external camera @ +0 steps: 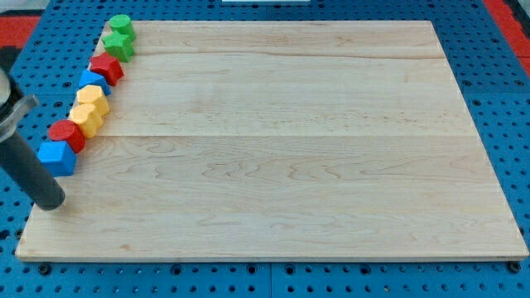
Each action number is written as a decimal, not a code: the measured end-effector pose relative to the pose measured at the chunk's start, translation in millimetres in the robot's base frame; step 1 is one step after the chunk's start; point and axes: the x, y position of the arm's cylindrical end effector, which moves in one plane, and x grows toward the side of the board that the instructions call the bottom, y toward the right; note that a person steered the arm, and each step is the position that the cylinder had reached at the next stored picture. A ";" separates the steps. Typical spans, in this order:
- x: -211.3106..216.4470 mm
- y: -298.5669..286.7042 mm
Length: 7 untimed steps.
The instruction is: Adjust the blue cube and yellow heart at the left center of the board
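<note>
Several blocks stand in a line along the board's left edge. From the view's top: a green block [121, 25], a green star [118, 45], a red block [106, 68], a blue block [93, 82], two yellow blocks [91, 99] [86, 119], a red block [66, 134] and a blue cube [56, 157]. I cannot tell which yellow block is the heart. My tip [51, 204] rests at the board's left edge, just below the blue cube, apart from it by a small gap. The dark rod rises up and to the left.
The wooden board [281, 149] lies on a blue pegboard table [505, 99]. The blocks sit right at the board's left rim.
</note>
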 end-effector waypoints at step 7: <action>-0.5 24.0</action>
